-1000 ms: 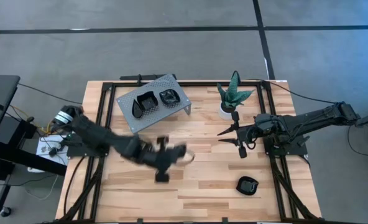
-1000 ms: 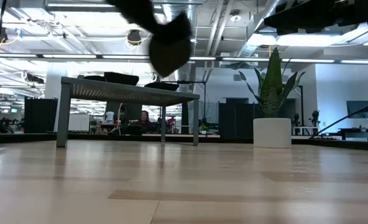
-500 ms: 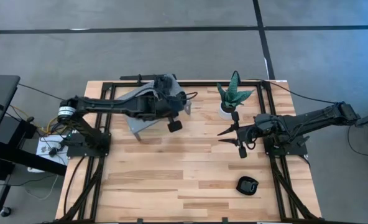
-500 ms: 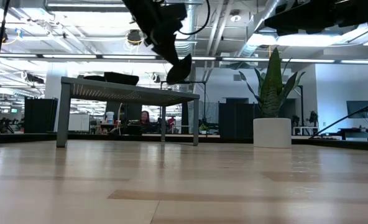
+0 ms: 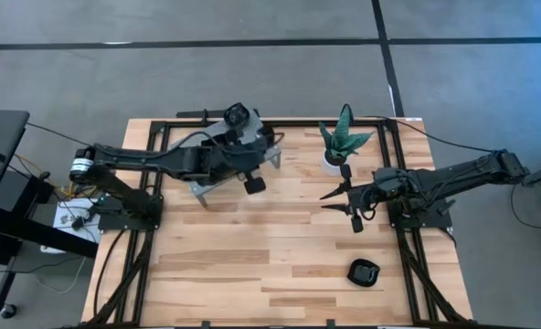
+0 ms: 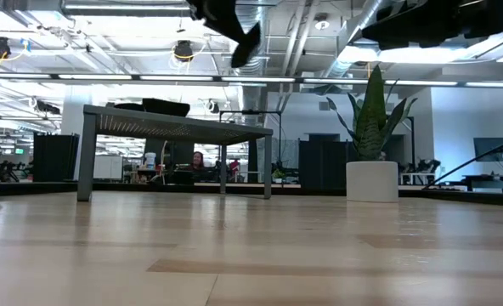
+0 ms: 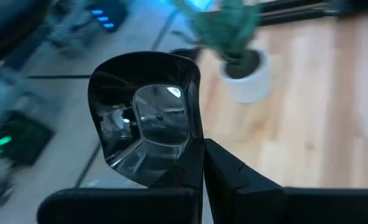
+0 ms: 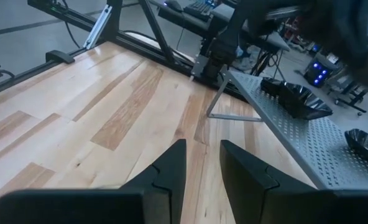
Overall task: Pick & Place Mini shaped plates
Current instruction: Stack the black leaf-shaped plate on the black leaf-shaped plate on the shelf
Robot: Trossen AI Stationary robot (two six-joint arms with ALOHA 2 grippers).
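Observation:
My left gripper (image 5: 249,175) is shut on one glossy black, squarish wavy-rimmed mini plate (image 5: 253,185) and holds it high over the far right end of the grey perforated stand (image 5: 206,183). The low view shows that plate (image 6: 245,44) well above the stand top (image 6: 175,127). Two more black plates (image 8: 296,96) (image 8: 365,140) sit on the stand. Another plate (image 5: 364,271) lies on the table's near right part. My right gripper (image 5: 336,201) is open and hovers near the plant pot, touching nothing. My left gripper pinches the plate between its two fingers (image 7: 230,174) at the rim (image 7: 194,144), at one corner. The plate is lifted clear and stands up from the fingertips, its hollow side facing the wrist camera.
A green spiky plant in a white pot (image 5: 342,142) stands at the far right of the table, just beyond my right gripper. The stand's legs (image 6: 87,157) rest on the wooden table top (image 5: 280,247). Dark frame rails run along the table edges.
My left gripper has carried the plate from the middle of the table toward the far edge, up to the stand, and has risen higher above the stand top. The plate stayed in the hold throughout.

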